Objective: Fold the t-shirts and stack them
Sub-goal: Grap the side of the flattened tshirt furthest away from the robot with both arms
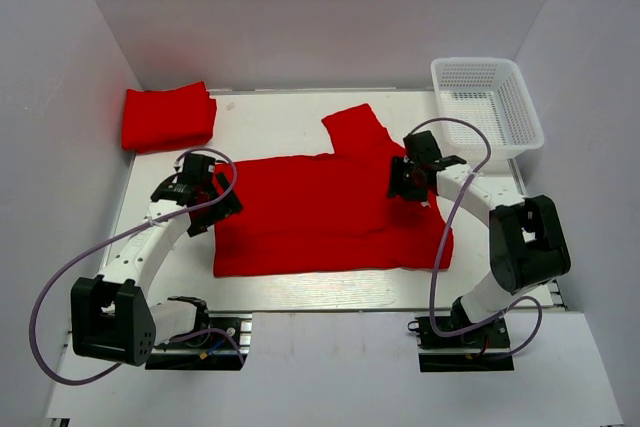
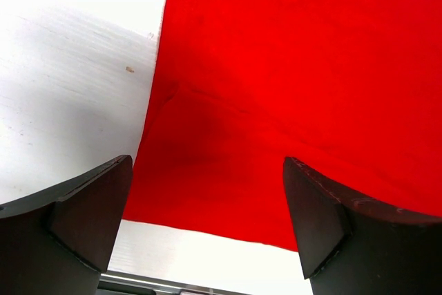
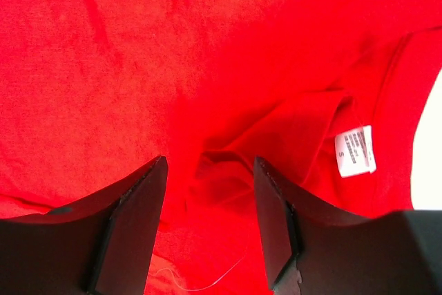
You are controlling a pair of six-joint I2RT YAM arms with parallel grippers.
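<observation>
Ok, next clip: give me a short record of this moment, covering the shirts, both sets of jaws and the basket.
spread t-shirt: lying flat mid-table, one sleeve pointing to the far side
folded t-shirt: far left corner, apart from the spread one
left jaws: wide apart above the spread t-shirt's left edge, gripping nothing
right jaws: apart, above rumpled cloth near the size label
basket: white mesh, far right corner

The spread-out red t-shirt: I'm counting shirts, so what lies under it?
The white table shows around the spread-out t-shirt, which lies on it. Anything else beneath is covered by the cloth and cannot be seen. A folded t-shirt sits apart, far left.
</observation>
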